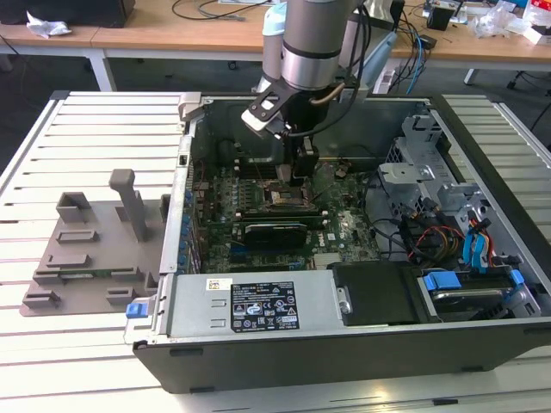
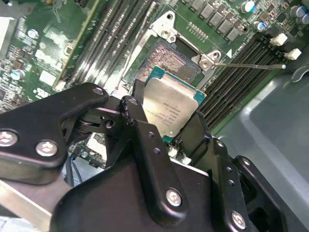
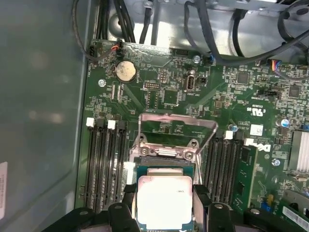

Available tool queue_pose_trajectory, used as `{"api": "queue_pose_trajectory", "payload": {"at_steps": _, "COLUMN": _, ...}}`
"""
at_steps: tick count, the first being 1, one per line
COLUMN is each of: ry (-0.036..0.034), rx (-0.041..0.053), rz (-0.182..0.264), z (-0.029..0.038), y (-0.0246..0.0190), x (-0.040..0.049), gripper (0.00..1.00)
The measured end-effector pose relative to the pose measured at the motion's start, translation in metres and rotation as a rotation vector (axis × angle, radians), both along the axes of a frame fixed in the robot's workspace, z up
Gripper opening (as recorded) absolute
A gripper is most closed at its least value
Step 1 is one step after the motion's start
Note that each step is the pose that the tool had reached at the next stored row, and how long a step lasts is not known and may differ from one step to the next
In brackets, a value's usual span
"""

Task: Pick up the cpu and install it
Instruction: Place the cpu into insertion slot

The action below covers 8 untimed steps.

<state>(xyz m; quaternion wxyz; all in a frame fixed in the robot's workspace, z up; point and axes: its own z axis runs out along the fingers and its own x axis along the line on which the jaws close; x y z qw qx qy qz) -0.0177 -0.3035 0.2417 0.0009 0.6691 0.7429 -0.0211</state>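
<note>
Slatted table (image 1: 95, 129), open computer case (image 1: 344, 344); fingers (image 2: 136, 117) tight around cpu (image 2: 171, 108), silver top upward, over socket (image 2: 169, 57).

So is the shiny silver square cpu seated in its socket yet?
Out: the black gripper clamps the cpu above the uncovered motherboard socket.

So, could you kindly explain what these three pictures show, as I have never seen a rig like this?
Gladly. The exterior view looks from outside at a grey cylindrical robot arm reaching into an open black desktop computer case lying on a white slatted table; a grey plastic tray lies beside it, on the exterior view's left. Both wrist views come from cameras riding on the arm. They show its black end effector shut on the cpu, a small flat square chip with a shiny silver top, held over the green motherboard, by its open metal socket frame.
</note>
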Motion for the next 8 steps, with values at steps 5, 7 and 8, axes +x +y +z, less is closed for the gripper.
{"api": "queue_pose_trajectory", "payload": {"at_steps": 5, "ry": 0.0001, "rx": -0.0066, "rz": -0.041, "z": -0.0064, "y": 0.0, "x": -0.0075, "gripper": 0.55}}
{"api": "queue_pose_trajectory", "payload": {"at_steps": 7, "ry": 0.0001, "rx": -0.0081, "rz": -0.059, "z": -0.0079, "y": 0.0, "x": -0.0075, "gripper": 0.55}}
{"api": "queue_pose_trajectory", "payload": {"at_steps": 8, "ry": 0.0001, "rx": -0.008, "rz": -0.061, "z": -0.0083, "y": 0.0, "x": -0.0075, "gripper": 0.55}}
